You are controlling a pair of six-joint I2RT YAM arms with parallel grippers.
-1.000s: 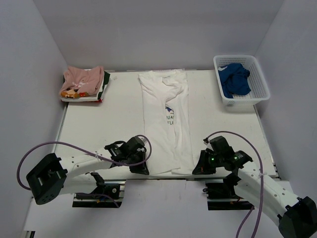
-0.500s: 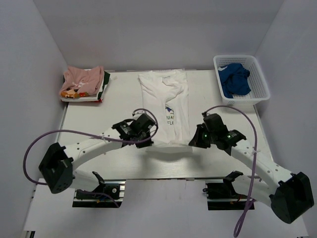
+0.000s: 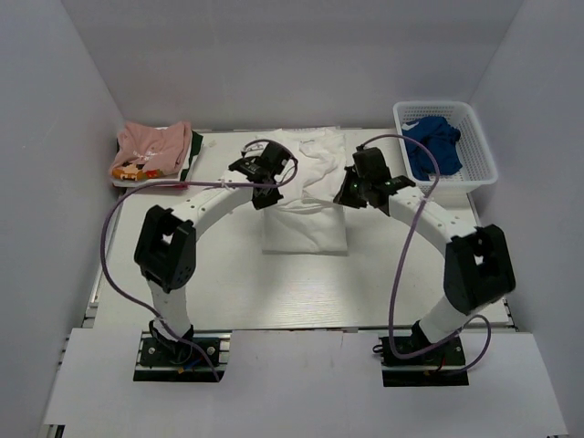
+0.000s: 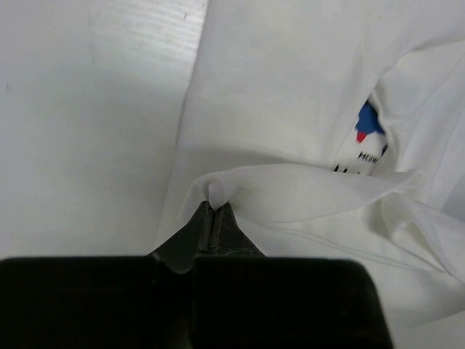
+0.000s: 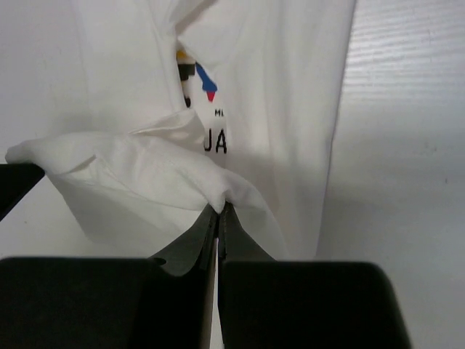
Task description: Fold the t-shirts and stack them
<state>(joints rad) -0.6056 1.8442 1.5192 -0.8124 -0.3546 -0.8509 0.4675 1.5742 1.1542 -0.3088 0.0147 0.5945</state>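
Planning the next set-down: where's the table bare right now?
Bare: the near strip of table between the white t-shirt and the near edge, plus the left patch in front of the pink stack. Crowded: the far edge, where left gripper and right gripper pinch the shirt between stack and basket.

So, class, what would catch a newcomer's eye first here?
At the centre, the left gripper and right gripper are each shut on a lifted fold of the white t-shirt. A pink t-shirt tops a pile at the far left; a white basket of blue cloth sits far right.
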